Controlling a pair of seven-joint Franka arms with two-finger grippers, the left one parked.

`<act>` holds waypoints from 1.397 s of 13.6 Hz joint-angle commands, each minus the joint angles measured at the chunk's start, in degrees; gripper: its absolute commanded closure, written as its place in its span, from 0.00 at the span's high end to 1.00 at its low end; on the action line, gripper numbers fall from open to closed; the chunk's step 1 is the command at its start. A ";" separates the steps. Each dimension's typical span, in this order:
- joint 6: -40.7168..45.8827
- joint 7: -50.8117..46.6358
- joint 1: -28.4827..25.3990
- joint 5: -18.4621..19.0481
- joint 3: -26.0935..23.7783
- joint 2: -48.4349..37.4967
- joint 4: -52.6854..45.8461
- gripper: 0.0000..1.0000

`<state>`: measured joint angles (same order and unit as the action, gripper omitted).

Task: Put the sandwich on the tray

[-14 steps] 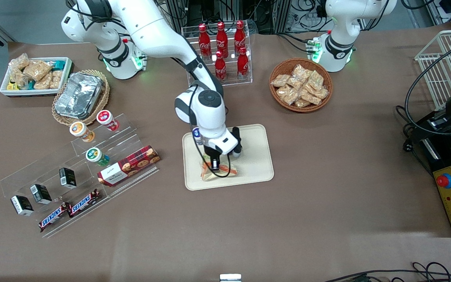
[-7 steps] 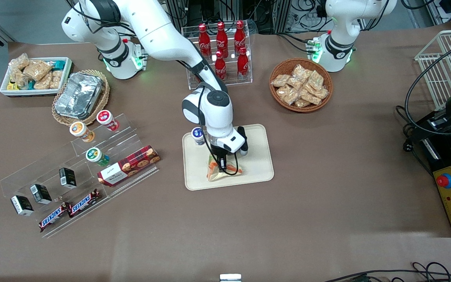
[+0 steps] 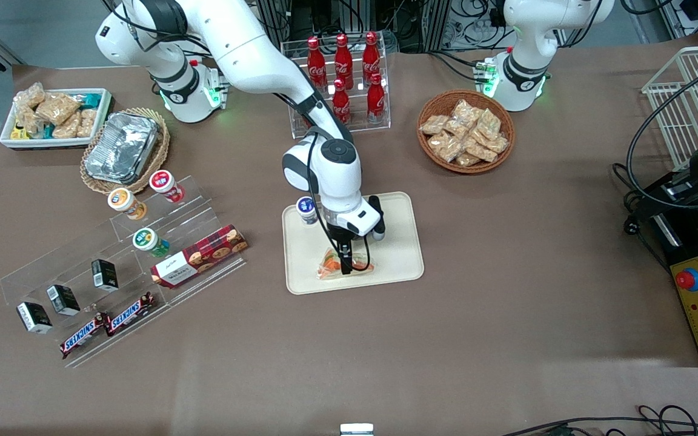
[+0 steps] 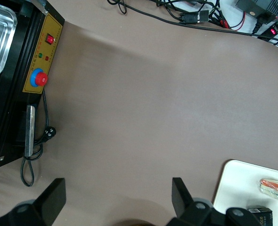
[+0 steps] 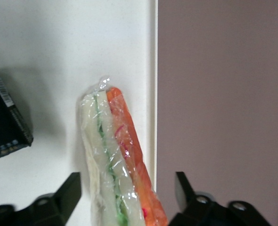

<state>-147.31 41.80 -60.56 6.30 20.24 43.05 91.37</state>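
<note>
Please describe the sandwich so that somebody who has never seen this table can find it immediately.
Find the cream tray at the table's middle, nearer the camera than the rack of cola bottles. The sandwich lies on it, under the claw. It is a clear-wrapped wedge showing orange and green filling, unlike the blue-lidded cup also there.

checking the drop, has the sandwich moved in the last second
Yes. The sandwich shifted along the tray toward the parked arm's end, between the open gripper fingers.
</note>
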 commanded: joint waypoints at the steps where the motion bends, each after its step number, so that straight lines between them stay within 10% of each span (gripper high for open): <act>1: 2.01 -2.33 -0.09 0.82 0.41 -3.12 0.03 0.99; 9: 33.65 -29.14 2.97 0.99 2.60 -23.43 1.36 0.99; 16: 41.66 -29.40 24.05 0.56 2.78 -34.95 1.18 0.99; 19: 47.52 -29.76 33.10 -7.41 2.79 -38.46 1.09 0.99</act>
<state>-103.86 13.60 -32.09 3.08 24.06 7.73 91.10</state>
